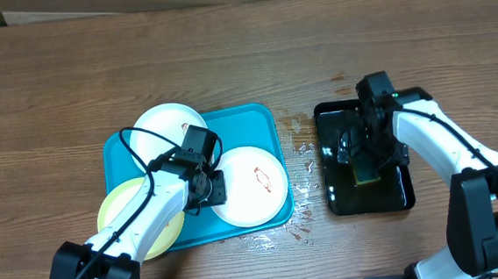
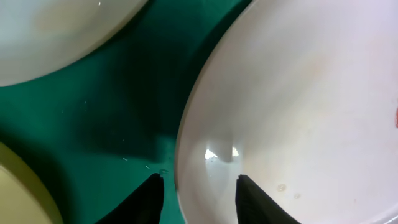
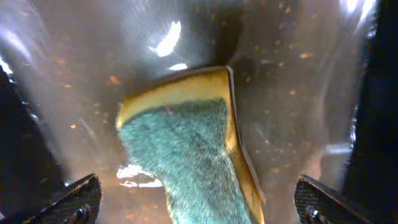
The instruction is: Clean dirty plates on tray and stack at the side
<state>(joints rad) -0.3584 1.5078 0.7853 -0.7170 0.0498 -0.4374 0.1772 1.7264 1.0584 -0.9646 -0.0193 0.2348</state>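
left gripper [image 2: 199,200] half spread, fingers either side of nearest white plate [image 1: 257,185] rim, not pinching | right gripper [image 3: 199,202] spread wide over one sponge [image 3: 186,137] in one black tray [image 1: 341,199] | three plates on one blue tray [image 1: 252,120]: second white plate [image 1: 167,130] at back, yellow plate [image 1: 131,214] overhanging a corner

The worktop [image 1: 225,53] is showing matt brown wood grain, while the cyan tray [image 1: 261,119] is looking like smooth moulded plastic with a soft sheen, and the white plate [image 2: 298,93] is gleaming smooth and glossy, catching small highlights. The black tray [image 1: 398,201] is shining wet and mirror-glossy, flecked with small orange specks, and the sponge [image 3: 186,143] is presenting a rough, fibrous green scouring face over spongy yellow foam.
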